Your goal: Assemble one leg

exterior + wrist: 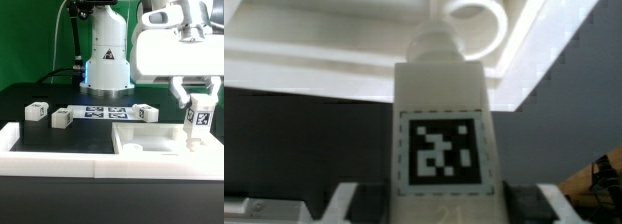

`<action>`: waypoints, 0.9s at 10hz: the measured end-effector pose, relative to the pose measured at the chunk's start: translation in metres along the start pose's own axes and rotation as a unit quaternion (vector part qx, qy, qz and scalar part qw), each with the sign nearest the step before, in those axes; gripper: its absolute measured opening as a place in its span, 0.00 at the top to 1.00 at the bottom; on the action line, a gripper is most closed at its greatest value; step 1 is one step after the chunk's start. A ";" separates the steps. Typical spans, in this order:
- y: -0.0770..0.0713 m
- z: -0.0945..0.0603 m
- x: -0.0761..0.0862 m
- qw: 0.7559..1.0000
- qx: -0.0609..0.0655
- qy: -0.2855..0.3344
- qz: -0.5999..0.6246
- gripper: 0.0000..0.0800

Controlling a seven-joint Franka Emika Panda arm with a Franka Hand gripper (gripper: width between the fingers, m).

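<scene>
Four small white posts show in the exterior view. One is the leg [201, 123], upright with its tag facing the camera, at the exterior view's right. The tool [198, 104] is clamped on its upper part. In the wrist view both fingers [349, 203] press the leg's sides with no gap.

The leg's lower end stands over the near right corner of the large flat white panel [150, 140]; cannot tell if it touches. In the wrist view the leg's narrowed tip lines up with a round opening [473, 25] near the panel's edge.

The other three posts lie in a row behind: two [38, 110] [62, 119] at the exterior view's left, one [148, 112] just beyond the panel's far edge. The marker board [105, 112] lies between them.

The bare black tabletop [60, 142] is open left of the panel. A raised white rim [100, 166] bounds the front and left edges.
</scene>
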State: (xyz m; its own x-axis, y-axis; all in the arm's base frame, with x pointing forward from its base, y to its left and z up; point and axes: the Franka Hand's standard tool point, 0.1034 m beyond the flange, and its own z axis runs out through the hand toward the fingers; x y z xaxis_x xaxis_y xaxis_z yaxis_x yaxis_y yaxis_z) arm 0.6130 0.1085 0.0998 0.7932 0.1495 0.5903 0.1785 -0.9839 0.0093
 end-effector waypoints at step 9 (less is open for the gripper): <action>-0.013 0.001 -0.014 1.000 0.006 -0.015 -0.001 0.64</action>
State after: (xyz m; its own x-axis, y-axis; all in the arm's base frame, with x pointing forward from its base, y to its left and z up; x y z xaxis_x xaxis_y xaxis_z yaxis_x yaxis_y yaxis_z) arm 0.6005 0.1194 0.0905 0.8104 0.1547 0.5651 0.1869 -0.9824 0.0009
